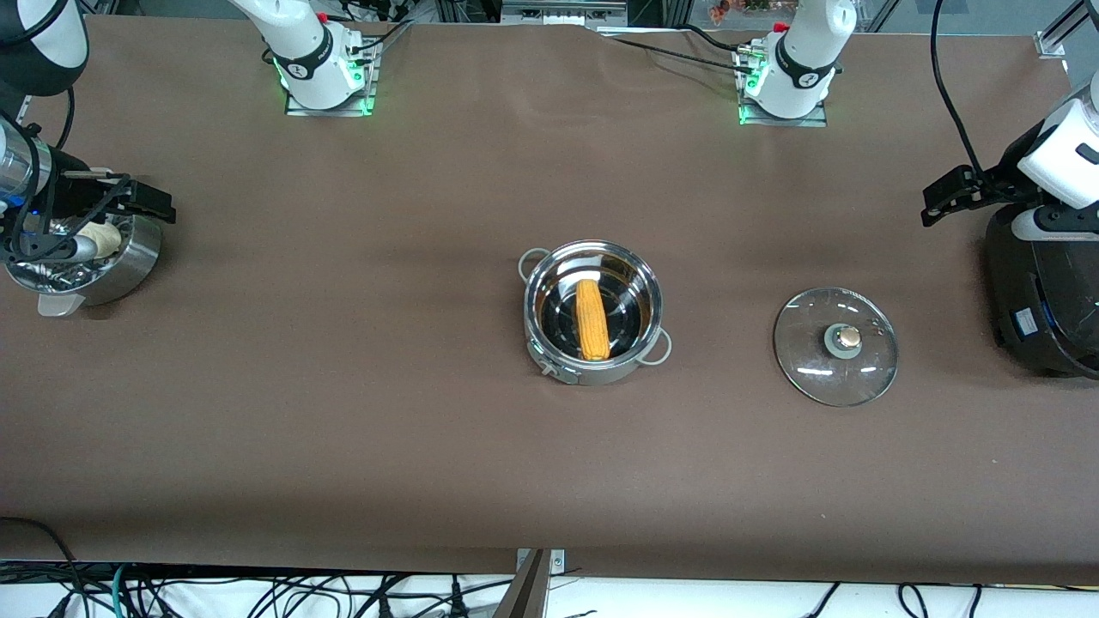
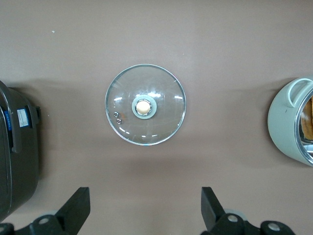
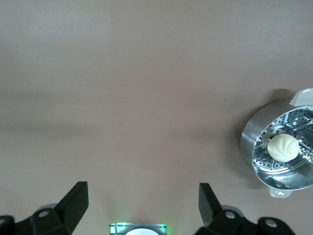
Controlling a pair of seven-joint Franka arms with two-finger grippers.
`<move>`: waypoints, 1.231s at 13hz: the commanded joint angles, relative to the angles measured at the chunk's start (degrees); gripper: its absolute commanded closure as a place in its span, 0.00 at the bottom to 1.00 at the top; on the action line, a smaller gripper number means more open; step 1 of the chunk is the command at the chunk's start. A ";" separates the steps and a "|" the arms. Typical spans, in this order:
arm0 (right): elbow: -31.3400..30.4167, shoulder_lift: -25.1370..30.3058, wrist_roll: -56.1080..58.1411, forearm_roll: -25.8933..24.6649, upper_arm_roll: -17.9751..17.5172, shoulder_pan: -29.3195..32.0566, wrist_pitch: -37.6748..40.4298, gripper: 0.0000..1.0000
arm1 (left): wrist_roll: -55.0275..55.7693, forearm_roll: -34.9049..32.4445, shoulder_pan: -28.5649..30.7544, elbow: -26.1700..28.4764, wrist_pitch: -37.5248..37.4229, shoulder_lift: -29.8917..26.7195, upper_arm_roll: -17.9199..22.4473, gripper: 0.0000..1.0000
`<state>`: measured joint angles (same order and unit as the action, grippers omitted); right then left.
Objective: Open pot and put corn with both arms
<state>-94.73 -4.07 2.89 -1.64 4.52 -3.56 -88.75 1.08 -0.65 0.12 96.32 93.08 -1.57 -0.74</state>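
Observation:
The steel pot (image 1: 549,283) stands open at the table's middle, with the yellow corn cob (image 1: 592,319) lying inside it. Its glass lid (image 1: 835,346) with the tan knob lies flat on the table beside the pot, toward the left arm's end. In the left wrist view the lid (image 2: 145,105) shows whole and the pot (image 2: 286,125) shows at the edge. My left gripper (image 1: 938,202) (image 2: 145,208) is open and empty, up over the table beside the black cooker. My right gripper (image 1: 154,202) (image 3: 143,208) is open and empty, above the steamer bowl's edge.
A perforated steel steamer bowl (image 1: 137,257) (image 3: 249,139) with a pale bun (image 1: 101,239) (image 3: 282,147) stands at the right arm's end. A large black round cooker (image 1: 1043,300) (image 2: 17,147) stands at the left arm's end, close to the lid.

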 commanded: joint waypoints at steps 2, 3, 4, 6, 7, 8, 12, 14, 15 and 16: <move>2.26 0.48 0.01 -0.56 -0.12 -0.48 -2.21 0.00 | -1.43 1.27 0.41 -0.25 -0.61 -0.01 0.12 0.00; 3.93 -0.57 0.10 -0.47 -0.12 -0.48 -2.22 0.00 | -1.43 1.18 0.41 -0.25 -0.61 -0.01 0.12 0.00; 4.64 -0.93 -0.07 -0.12 -0.03 -0.40 -2.30 0.00 | -1.43 1.18 0.41 -0.25 -0.61 -0.01 0.12 0.00; 5.08 -1.11 -0.08 -0.12 -0.03 -0.40 -3.44 0.00 | -1.43 1.18 0.41 -0.25 -0.61 -0.01 0.12 0.00; 5.17 -1.11 0.19 -0.12 -0.12 -0.48 -4.06 0.00 | -1.43 1.18 0.41 -0.25 -0.61 -0.01 0.12 0.00; 5.26 -1.20 0.28 -0.12 -0.12 -0.48 -4.15 0.00 | -1.43 1.18 0.41 -0.25 -0.61 -0.01 0.12 0.00; 6.76 -1.64 -0.77 -0.21 -0.47 -0.66 -3.18 0.00 | -1.43 1.27 0.41 -0.25 -0.96 -0.01 0.21 0.00; 6.76 -1.46 -4.28 -0.73 -1.70 -0.48 -3.27 0.00 | -1.43 1.18 0.41 -0.25 -1.05 -0.01 0.21 0.00; 6.76 -1.46 -4.47 -0.38 -1.70 -0.14 -3.27 0.00 | -1.43 1.18 0.41 -0.25 -1.05 -0.01 0.21 0.00; 6.76 -1.64 -4.38 -0.12 -1.44 0.04 -3.27 0.00 | -1.43 1.18 0.41 -0.25 -1.05 -0.01 0.21 0.00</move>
<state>-89.45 -5.01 -0.41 -1.64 3.24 -4.07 -92.96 1.01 -0.65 0.14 96.32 92.68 -1.57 -0.66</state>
